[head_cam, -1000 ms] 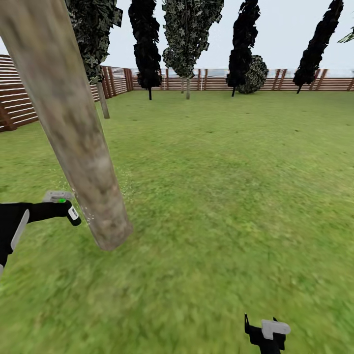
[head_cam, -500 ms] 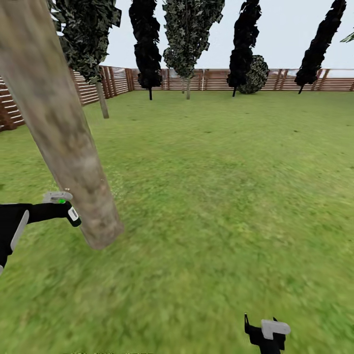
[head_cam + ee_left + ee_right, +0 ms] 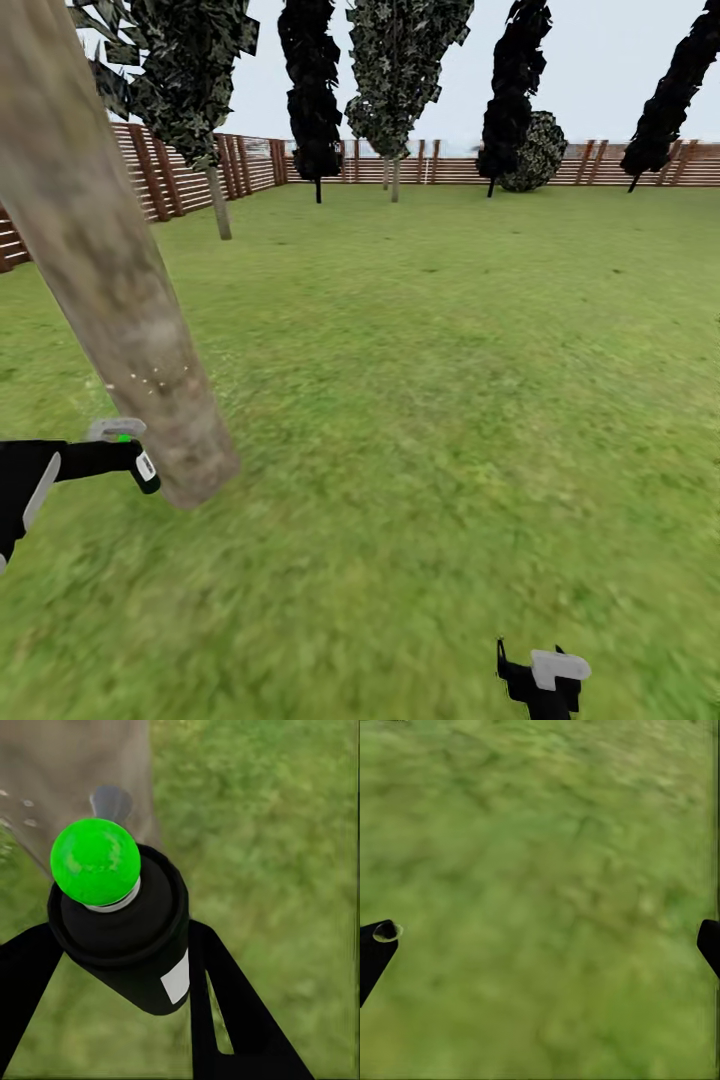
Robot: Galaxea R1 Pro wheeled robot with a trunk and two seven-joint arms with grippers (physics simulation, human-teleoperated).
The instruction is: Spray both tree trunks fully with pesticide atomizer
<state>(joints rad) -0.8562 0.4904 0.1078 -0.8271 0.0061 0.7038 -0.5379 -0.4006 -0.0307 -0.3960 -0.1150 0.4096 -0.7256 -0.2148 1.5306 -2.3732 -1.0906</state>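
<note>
A thick, pale grey-brown mottled tree trunk (image 3: 110, 280) leans across the left of the head view, its foot in the grass. My left gripper (image 3: 130, 455) is just left of the trunk's base, shut on the pesticide atomizer (image 3: 146, 468), a black canister with a white label. In the left wrist view the atomizer (image 3: 142, 945) has a bright green tip (image 3: 95, 861) facing the tree trunk (image 3: 67, 772) at close range. Tiny whitish specks of pesticide (image 3: 150, 378) dot the bark above the gripper. My right gripper (image 3: 545, 680) hangs low and open (image 3: 540, 945) over bare grass.
The green lawn (image 3: 450, 380) stretches wide to the right and ahead. A brown slat fence (image 3: 160, 170) rings it. A second pale-trunked tree (image 3: 220, 205) stands at the back left, with slim dark trees (image 3: 315, 90) and a round bush (image 3: 535, 150) along the far fence.
The whole head picture has shifted, so the camera moved. Whitish specks now show higher on the trunk, above the left gripper. The right gripper holds the same place.
</note>
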